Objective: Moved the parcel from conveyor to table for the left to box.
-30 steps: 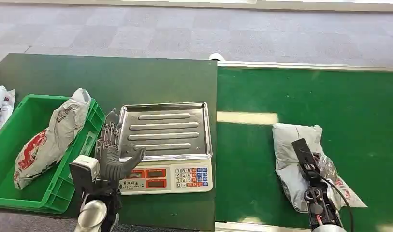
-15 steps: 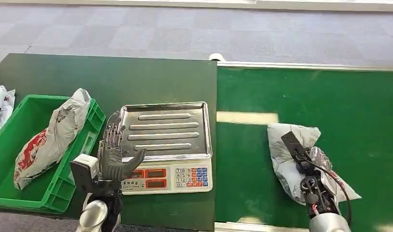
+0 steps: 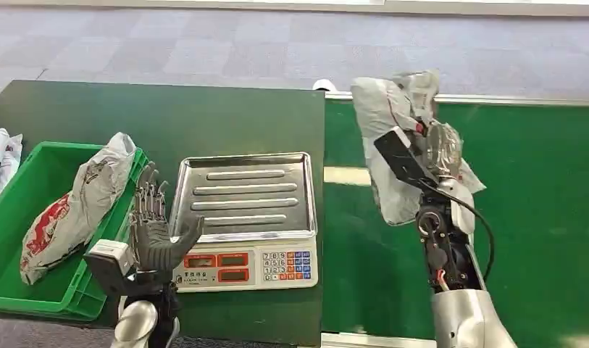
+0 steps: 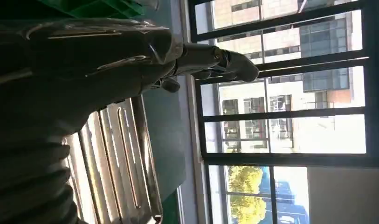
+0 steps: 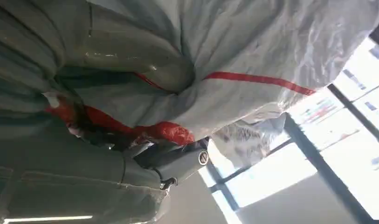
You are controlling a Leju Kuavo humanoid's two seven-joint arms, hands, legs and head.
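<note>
Nearest, the left hand (image 3: 152,232) hovers with fingers spread wide, holding nothing, between the green crate (image 3: 16,217) and the weighing scale (image 3: 244,217) on the desk (image 3: 168,119). Farther, the right hand (image 3: 432,156) grips the grey parcel (image 3: 385,123), lifted above the conveyor (image 3: 537,196).

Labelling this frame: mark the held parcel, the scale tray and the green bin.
parcel (image 3: 382,119), head view, upper grey bag surface.
scale tray (image 3: 244,194), head view, ribbed steel middle.
green bin (image 3: 135,194), head view, right wall.
</note>
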